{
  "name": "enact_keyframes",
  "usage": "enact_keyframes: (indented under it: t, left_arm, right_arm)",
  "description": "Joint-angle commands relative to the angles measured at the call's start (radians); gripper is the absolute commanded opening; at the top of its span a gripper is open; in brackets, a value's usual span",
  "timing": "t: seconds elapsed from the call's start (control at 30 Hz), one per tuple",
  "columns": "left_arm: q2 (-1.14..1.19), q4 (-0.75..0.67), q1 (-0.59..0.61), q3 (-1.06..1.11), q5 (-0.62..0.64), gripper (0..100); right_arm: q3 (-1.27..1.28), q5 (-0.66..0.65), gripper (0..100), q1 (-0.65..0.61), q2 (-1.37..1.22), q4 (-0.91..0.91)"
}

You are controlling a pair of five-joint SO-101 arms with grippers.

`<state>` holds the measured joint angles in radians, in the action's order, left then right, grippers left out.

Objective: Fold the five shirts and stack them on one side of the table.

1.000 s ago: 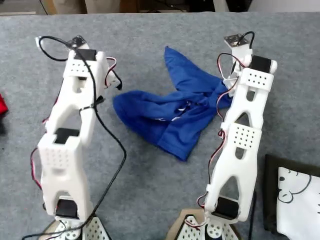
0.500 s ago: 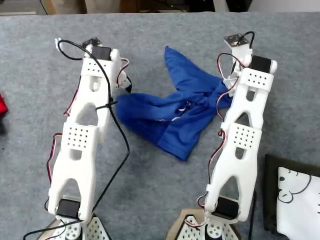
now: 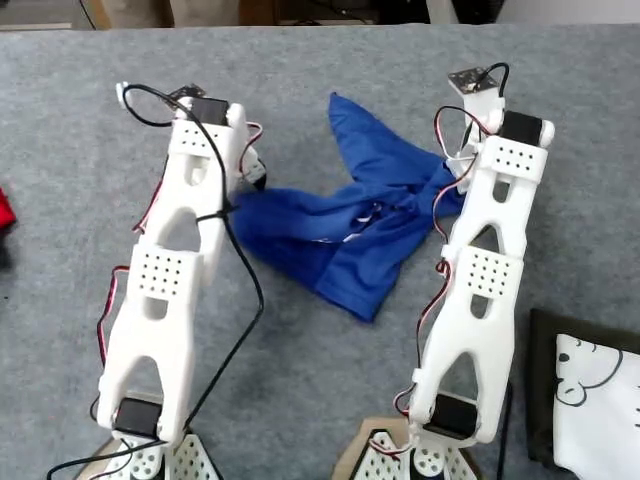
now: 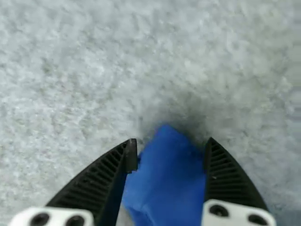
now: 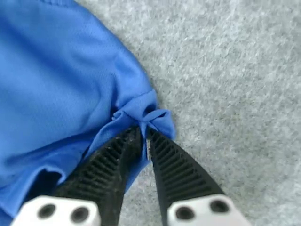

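Your left gripper [image 4: 170,141] has swung in to the blue shirt [image 3: 340,230], jaws wide astride its corner; your right gripper [image 5: 145,131] seemingly pinches a fold.

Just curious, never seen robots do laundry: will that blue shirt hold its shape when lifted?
Probably not: the shirt lies crumpled, so it likely droops. It bunches where the right gripper pinches it, suggesting thin, light cloth.

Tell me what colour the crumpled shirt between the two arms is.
Blue, with small white marks; the shirt shows best in the high view.
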<state>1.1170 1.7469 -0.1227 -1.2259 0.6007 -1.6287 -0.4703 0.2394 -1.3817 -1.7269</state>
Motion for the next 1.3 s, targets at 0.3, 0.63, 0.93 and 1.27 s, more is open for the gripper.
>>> enact_keyframes:
  t: [0.3,0.63,0.93,1.27]
  left_arm:
    - [0.094,-0.038,0.012,-0.072,0.048,15]
    - [0.091,-0.061,0.052,-0.077,0.081,2]
    - [0.085,0.003,0.077,-0.315,0.034,2]
    - [-0.036,0.012,0.103,-0.446,-0.092,2]
  right_arm:
    - [-0.038,0.008,0.5,-0.010,0.002,0.015]
    - [-0.039,0.006,0.5,-0.013,-0.018,0.023]
    - [-0.041,0.003,0.5,-0.015,-0.001,0.023]
    - [-0.038,0.011,19.3,-0.039,0.252,0.003]
